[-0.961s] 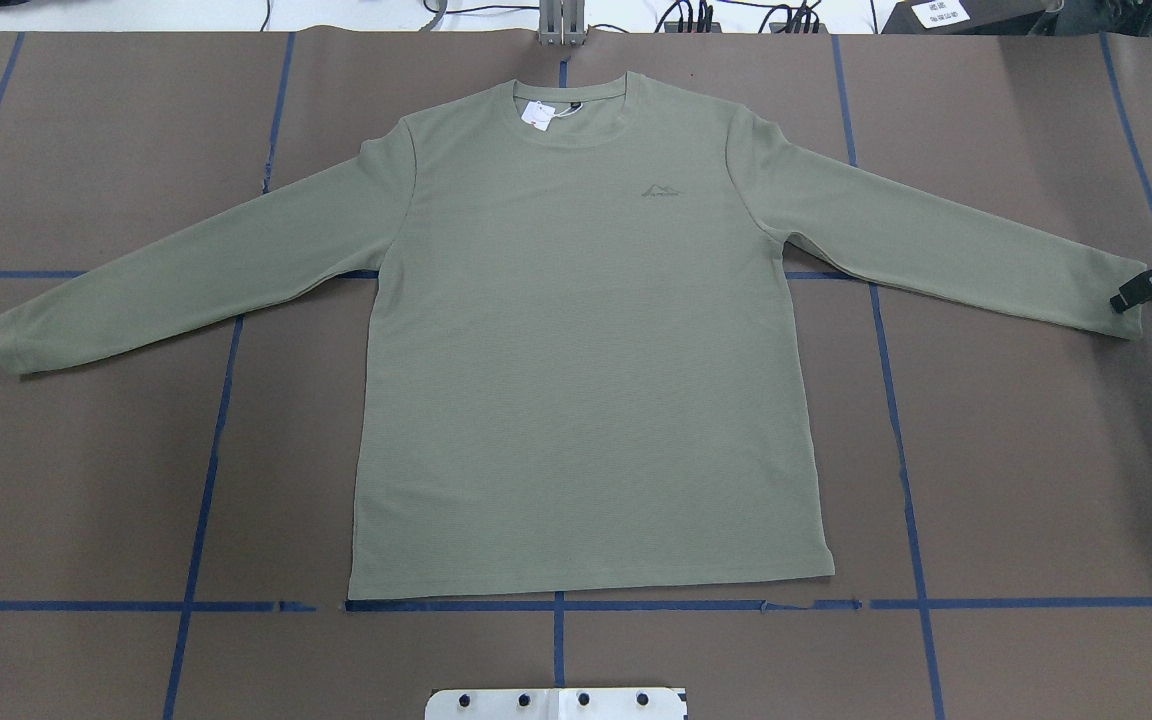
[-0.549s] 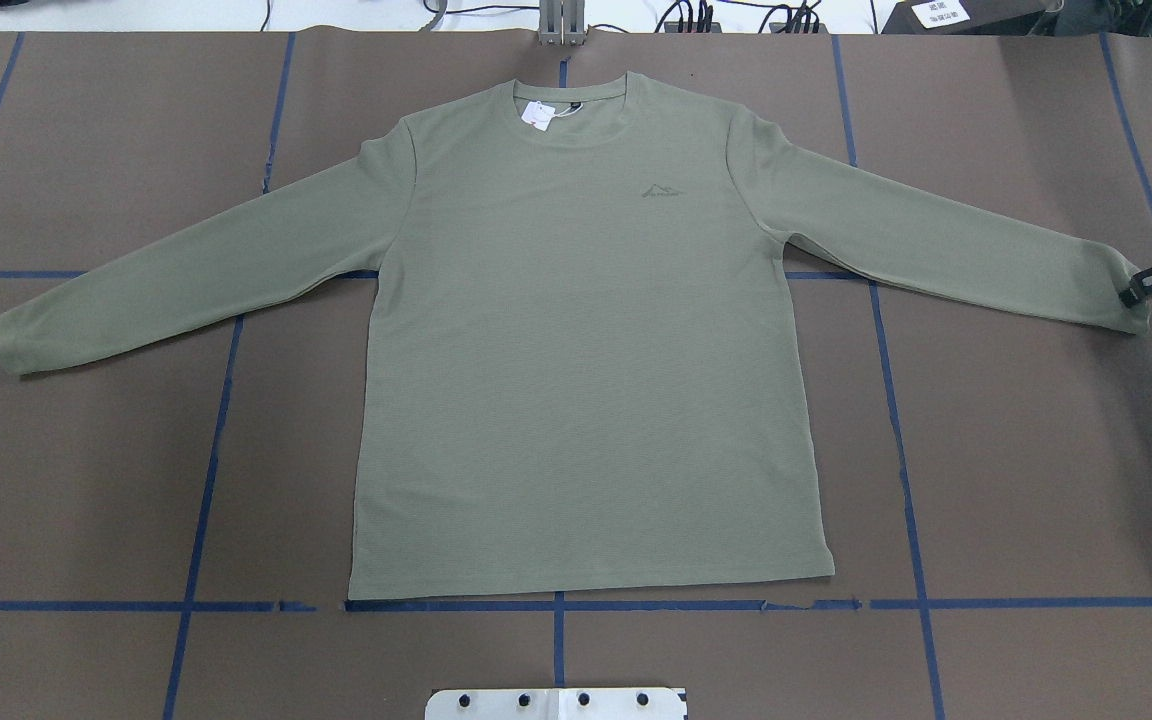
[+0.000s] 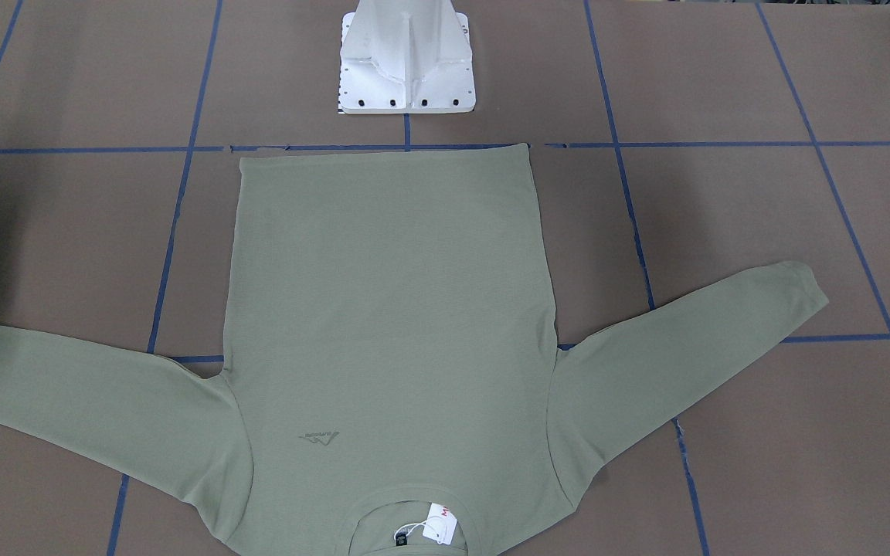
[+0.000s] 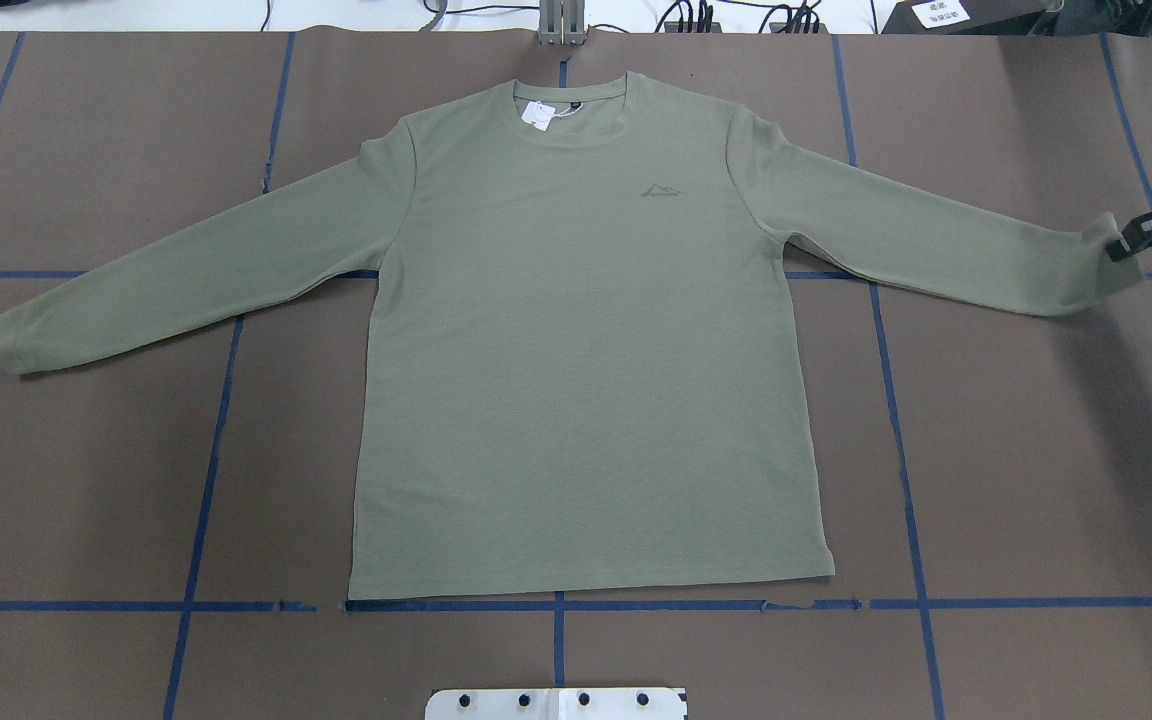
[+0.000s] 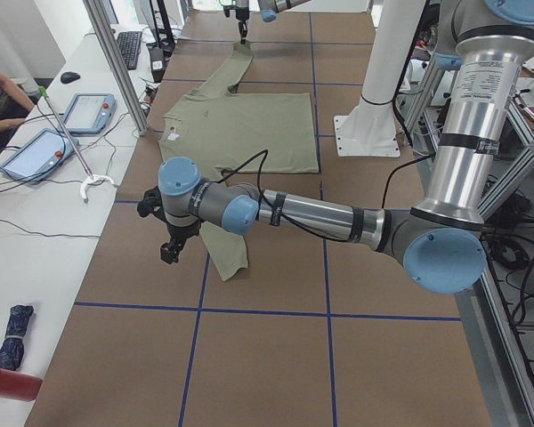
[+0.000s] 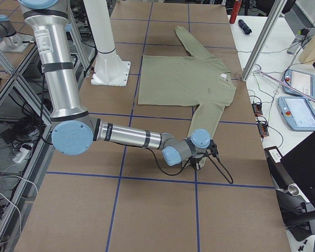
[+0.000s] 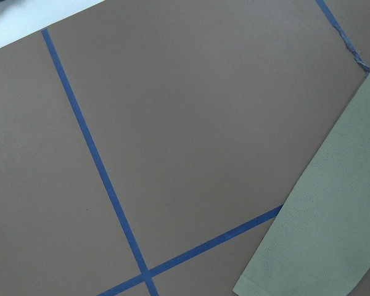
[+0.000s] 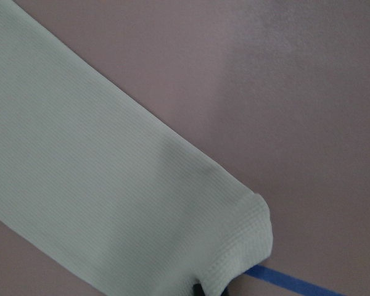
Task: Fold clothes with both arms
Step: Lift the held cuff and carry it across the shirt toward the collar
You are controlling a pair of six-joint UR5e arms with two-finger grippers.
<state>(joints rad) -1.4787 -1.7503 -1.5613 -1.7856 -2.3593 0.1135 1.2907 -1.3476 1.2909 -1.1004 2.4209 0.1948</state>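
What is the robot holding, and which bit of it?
The right gripper pinches the shirt by one sleeve's cuff, raised off the table. The left gripper holds nothing.

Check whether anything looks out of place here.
Only small things: the shirt lies flat, but one cuff is pinched in the right gripper and raised off the table, and a white hang tag sits at the neck.

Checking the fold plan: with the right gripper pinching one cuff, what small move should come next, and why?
Probably carry that cuff inward across the shirt. The right gripper holds it raised off the table, while the body lies flat. The left gripper hovers beside the other cuff, apart from it.
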